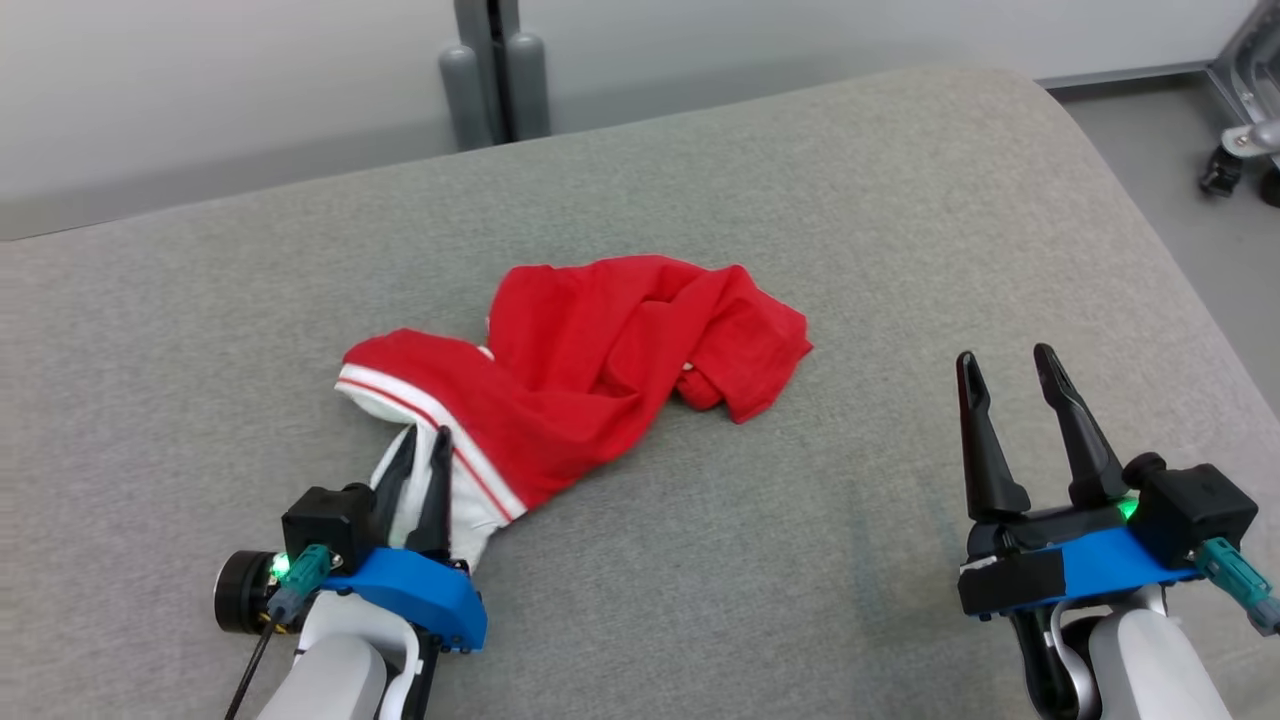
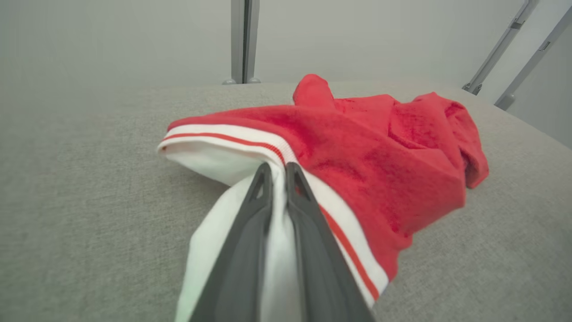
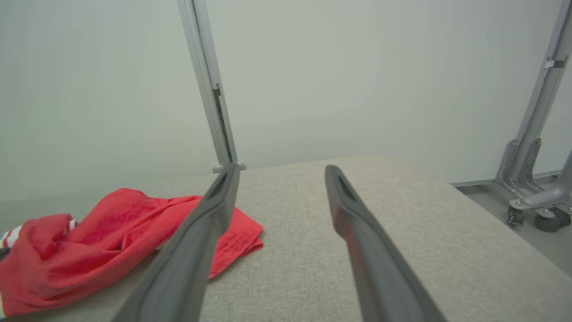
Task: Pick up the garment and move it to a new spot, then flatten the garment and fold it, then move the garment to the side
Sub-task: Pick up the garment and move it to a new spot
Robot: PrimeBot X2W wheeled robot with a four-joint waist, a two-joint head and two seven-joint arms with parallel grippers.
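Note:
The garment (image 1: pixel 600 360) is a crumpled red piece with a white, red-striped band, lying mid-surface on the grey padded top. My left gripper (image 1: pixel 425 436) sits at the garment's near-left end, shut on the white band; the left wrist view shows the white cloth (image 2: pixel 278 214) pinched between the two dark fingers, with the red bulk (image 2: pixel 380 152) spreading beyond them. My right gripper (image 1: pixel 1003 362) hovers over bare surface well to the right of the garment, open with nothing between its fingers. In the right wrist view the garment (image 3: pixel 103 241) lies to the lower left.
The grey padded surface (image 1: pixel 900 200) curves off at the far and right edges. A grey post (image 1: pixel 497 70) stands behind it against the pale wall. A wheeled metal stand base (image 1: pixel 1245 150) sits on the floor at the far right.

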